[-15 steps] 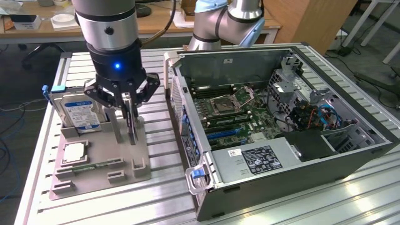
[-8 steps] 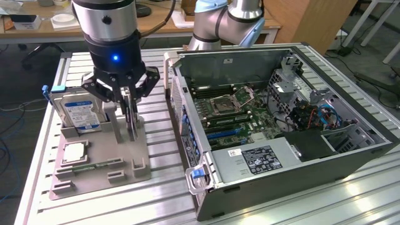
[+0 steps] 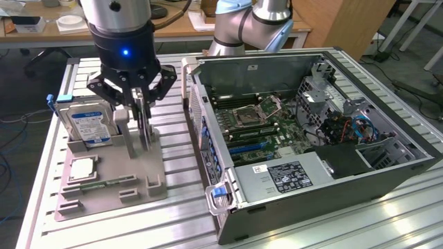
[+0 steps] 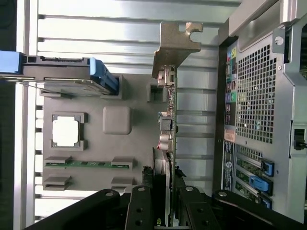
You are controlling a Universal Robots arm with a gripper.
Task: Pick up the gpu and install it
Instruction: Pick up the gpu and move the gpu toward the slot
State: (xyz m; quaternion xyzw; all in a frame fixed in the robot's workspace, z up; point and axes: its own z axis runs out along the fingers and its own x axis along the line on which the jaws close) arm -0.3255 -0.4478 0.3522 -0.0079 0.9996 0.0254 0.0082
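Note:
The gpu (image 3: 144, 129) is a thin dark card standing on edge over the grey parts tray (image 3: 138, 176), its lower edge at the tray's upright holders. In the wrist view the gpu (image 4: 169, 129) is seen edge-on, with its silvery metal bracket (image 4: 176, 44) at the far end. My gripper (image 3: 141, 101) comes down from above and is shut on the card's upper edge. One black finger (image 4: 142, 203) lies on each side of it in the wrist view, around the gripper's middle (image 4: 164, 184). I cannot tell whether the card touches the tray.
The tray also holds a blue-labelled hard drive (image 3: 90, 123), a square silver CPU (image 3: 82, 168) and a green memory stick (image 3: 97, 184). To the exterior view's right lies the open computer case (image 3: 387, 171) with its motherboard (image 3: 266, 127) exposed. The case's perforated rear panel (image 4: 254, 96) stands close to the card.

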